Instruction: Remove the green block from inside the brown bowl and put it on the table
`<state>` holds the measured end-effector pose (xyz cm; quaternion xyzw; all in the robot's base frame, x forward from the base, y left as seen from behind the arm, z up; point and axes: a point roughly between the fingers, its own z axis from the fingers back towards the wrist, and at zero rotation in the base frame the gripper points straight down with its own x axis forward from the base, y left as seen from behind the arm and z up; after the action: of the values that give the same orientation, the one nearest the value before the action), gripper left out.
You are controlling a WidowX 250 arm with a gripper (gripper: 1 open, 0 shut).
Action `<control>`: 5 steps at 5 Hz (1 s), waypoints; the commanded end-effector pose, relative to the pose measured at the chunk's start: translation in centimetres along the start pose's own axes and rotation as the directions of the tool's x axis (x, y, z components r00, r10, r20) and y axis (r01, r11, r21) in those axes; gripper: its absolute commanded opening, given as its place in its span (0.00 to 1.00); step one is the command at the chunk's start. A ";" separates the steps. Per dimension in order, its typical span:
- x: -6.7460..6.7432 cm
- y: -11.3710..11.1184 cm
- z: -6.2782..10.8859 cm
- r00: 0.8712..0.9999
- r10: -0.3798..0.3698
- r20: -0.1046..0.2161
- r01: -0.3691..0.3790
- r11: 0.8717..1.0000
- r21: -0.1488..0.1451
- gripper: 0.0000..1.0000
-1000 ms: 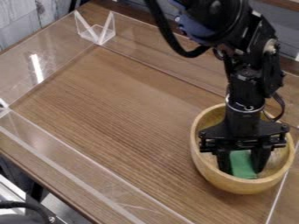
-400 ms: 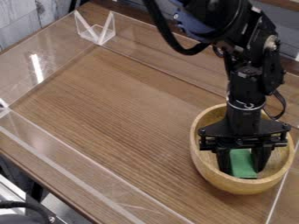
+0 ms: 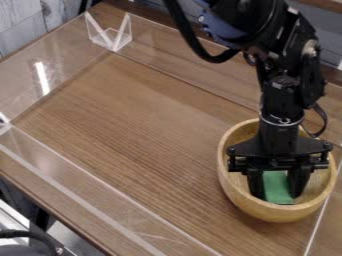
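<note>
A: Item one, black two-fingered gripper [image 3: 277, 180]: state?
B: Pointing straight down into the bowl, closed on the small bright-green rectangular block [image 3: 278, 187], likely ready to lift it.
A: Holder?
B: Round light-brown wooden bowl [image 3: 235, 193], at the table's four o'clock corner; the block sits inside.
A: Destination?
B: Glossy brown wood-grain table [image 3: 134, 120], bare toward ten o'clock, clear plastic walls [image 3: 107, 32] edging it.

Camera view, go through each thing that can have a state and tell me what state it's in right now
gripper: pointing straight down inside the bowl, shut on the green block.
green block: inside the bowl, between the fingers, not yet lifted out.
brown bowl: upright on the table, near its right edge.
table: no block on it yet.
</note>
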<state>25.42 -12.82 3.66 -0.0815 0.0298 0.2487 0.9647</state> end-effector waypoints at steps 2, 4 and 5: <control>0.8 -1.5 2.7 0.998 -0.021 0.059 0.025 0.996 -0.080 0.00; 1.7 -1.3 6.0 0.996 -0.024 0.082 0.031 0.996 -0.085 0.00; 3.4 -0.8 9.2 0.992 -0.014 0.128 0.026 0.995 -0.093 0.00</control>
<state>28.13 -10.16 10.38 -0.0947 -0.0135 0.2493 0.9637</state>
